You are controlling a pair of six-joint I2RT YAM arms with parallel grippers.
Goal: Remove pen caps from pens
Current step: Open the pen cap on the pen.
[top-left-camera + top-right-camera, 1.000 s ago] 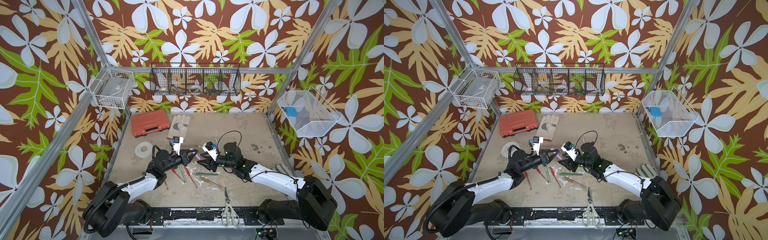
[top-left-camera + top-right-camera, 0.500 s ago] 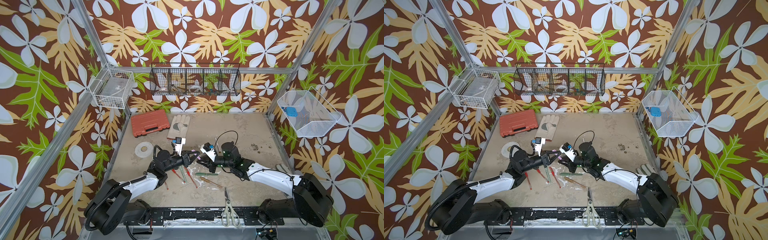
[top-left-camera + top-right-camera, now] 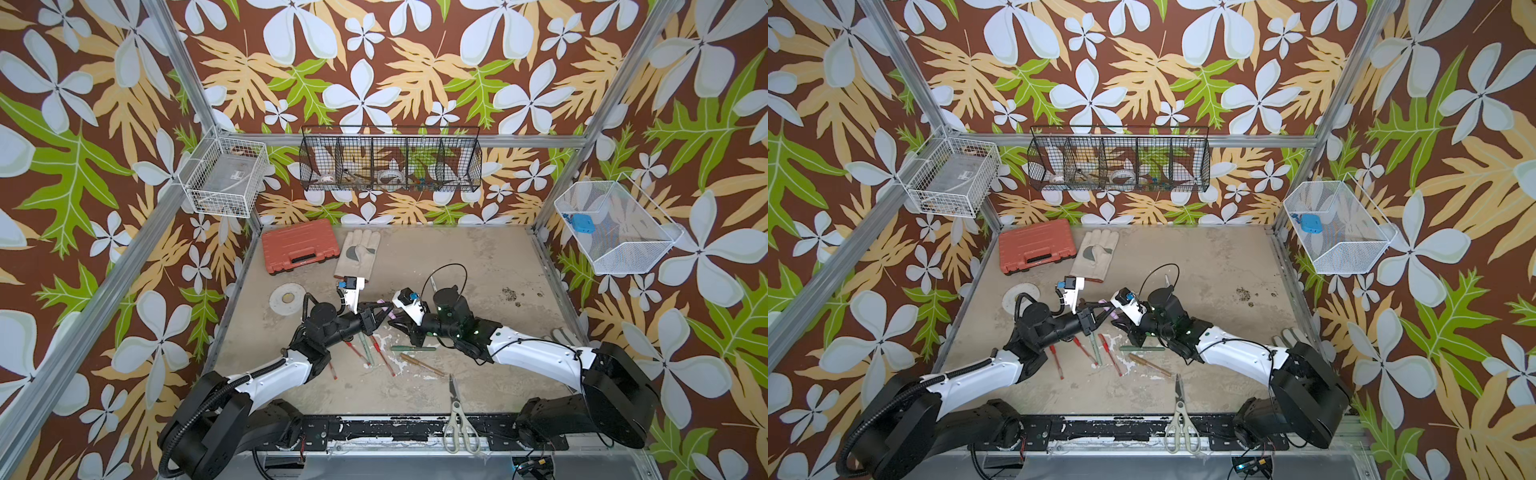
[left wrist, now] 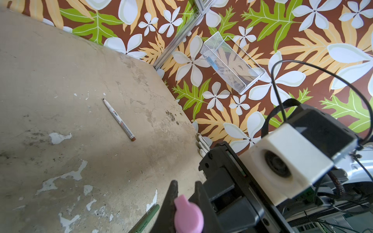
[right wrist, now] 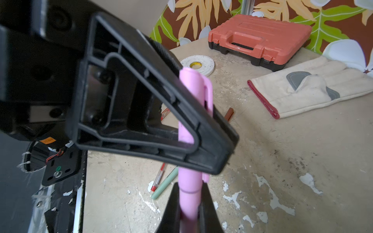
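Two grippers on one pen
Left gripper (image 4: 185,188) and right gripper (image 5: 189,194) both clench the capped lilac-pink pen (image 5: 189,181), aloft near the work glove (image 5: 302,92) cuff.

Rear: orange plastic case (image 3: 299,245); cream work glove (image 3: 359,253) beside it, right.
Front: grey-handled scissors (image 3: 457,415); behind them, thin stick pens (image 3: 413,348).

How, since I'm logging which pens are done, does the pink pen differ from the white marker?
The pink pen is held off the table, clamped by both the left gripper and the right gripper; the white marker lies flat on the table, untouched. The pink pen wears its cap; the white marker shows a bare dark tip. Both are slim stick pens.
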